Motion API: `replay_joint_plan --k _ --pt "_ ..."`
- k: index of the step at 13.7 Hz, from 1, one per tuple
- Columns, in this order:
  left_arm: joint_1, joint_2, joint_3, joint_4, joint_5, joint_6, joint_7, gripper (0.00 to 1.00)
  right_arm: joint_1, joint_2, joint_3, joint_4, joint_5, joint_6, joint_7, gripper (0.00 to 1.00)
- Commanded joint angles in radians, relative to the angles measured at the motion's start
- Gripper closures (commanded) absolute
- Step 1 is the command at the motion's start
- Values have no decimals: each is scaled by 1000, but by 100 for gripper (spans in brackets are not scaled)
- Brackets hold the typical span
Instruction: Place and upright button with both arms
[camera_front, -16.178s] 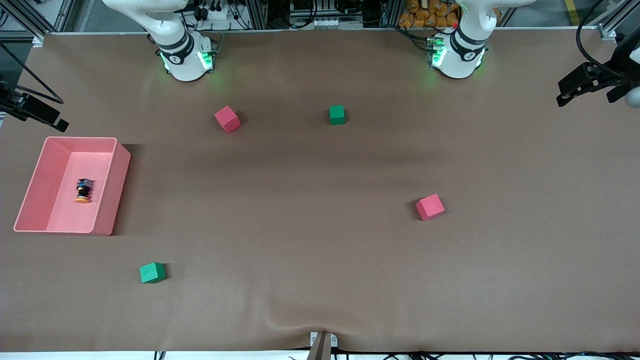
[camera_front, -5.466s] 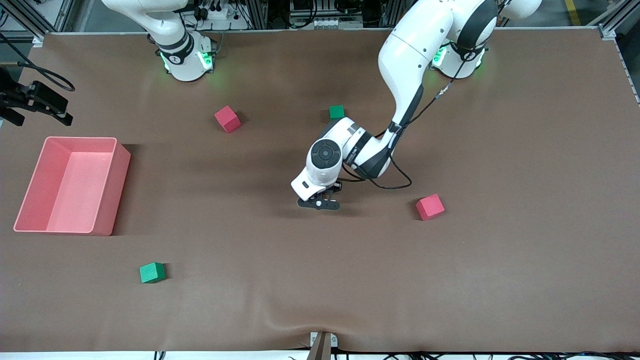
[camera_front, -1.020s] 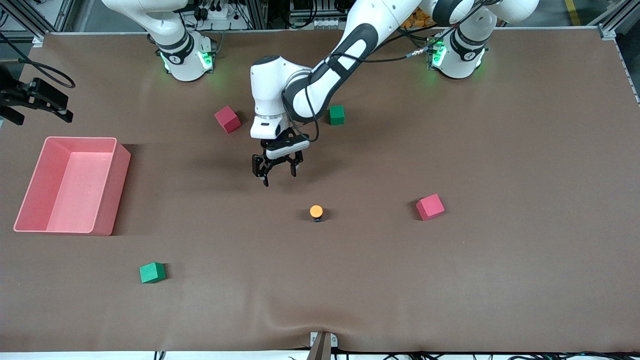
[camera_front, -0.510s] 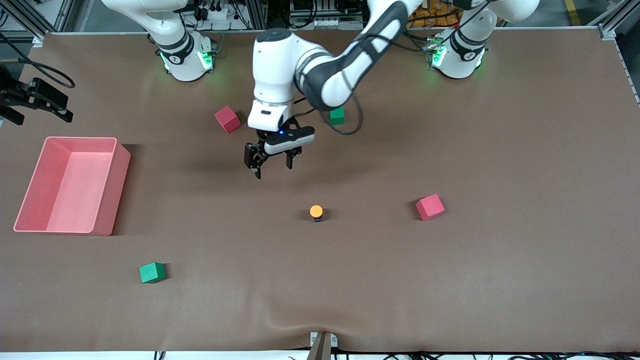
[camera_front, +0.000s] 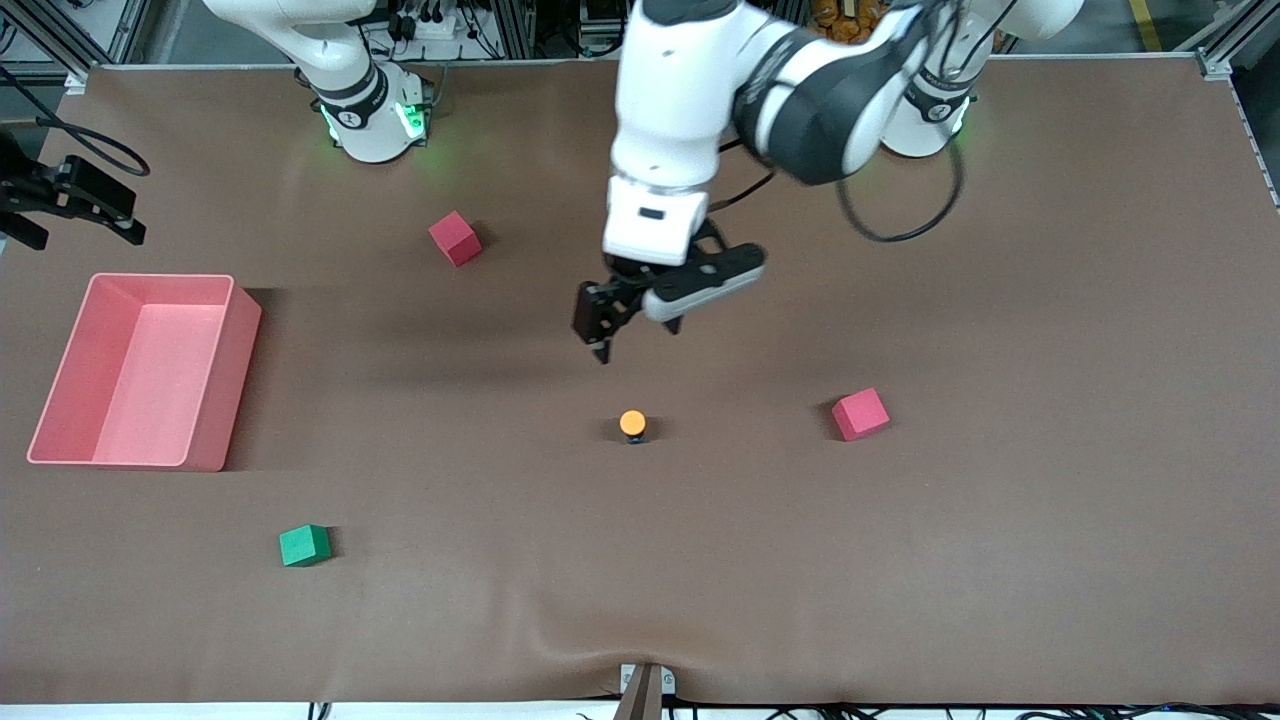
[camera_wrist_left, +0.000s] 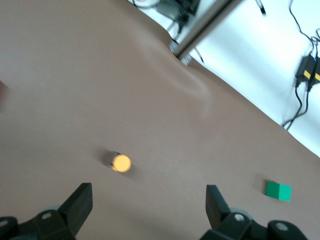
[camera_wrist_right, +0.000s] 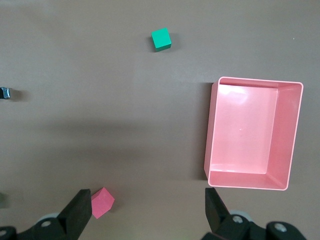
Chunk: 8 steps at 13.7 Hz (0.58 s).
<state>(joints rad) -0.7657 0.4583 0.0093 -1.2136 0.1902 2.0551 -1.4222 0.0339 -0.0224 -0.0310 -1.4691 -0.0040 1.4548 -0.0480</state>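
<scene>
The button (camera_front: 632, 424) stands upright on the tabletop (camera_front: 1000, 550), so I let go. My left end effector (camera_front: 632, 318) hangs open above it. My right end effector (camera_wrist_right: 147, 210) waits open above the pink bin (camera_wrist_right: 295, 135).

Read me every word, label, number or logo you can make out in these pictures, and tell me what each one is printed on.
No text can be read anywhere.
Right arm's white base: a small dark round mark, too small to read.
Left arm's white wrist block: a small dark mark, too small to read.
Small push-button with round orange cap, red foam cubes, green foam cube, pink plastic bin: no markings visible.
</scene>
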Motion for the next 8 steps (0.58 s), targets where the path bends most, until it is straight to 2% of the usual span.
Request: replay_joint_plan --k 1,4,6,8 --pt "66 -87 -9 -40 -20 -77 40 0 -8 -5 6 6 -8 -10 -13 0" --pt "179 -138 -11 -37 -76 -189 202 0 -9 -5 6 7 -8 -10 -13 0" --pt "290 -191 -23 -41 -190 -231 421 0 -9 -5 6 7 -7 -10 -13 0" --pt "403 -248 -46 -41 -285 -349 616 0 -9 -5 6 7 -7 -10 -13 0"
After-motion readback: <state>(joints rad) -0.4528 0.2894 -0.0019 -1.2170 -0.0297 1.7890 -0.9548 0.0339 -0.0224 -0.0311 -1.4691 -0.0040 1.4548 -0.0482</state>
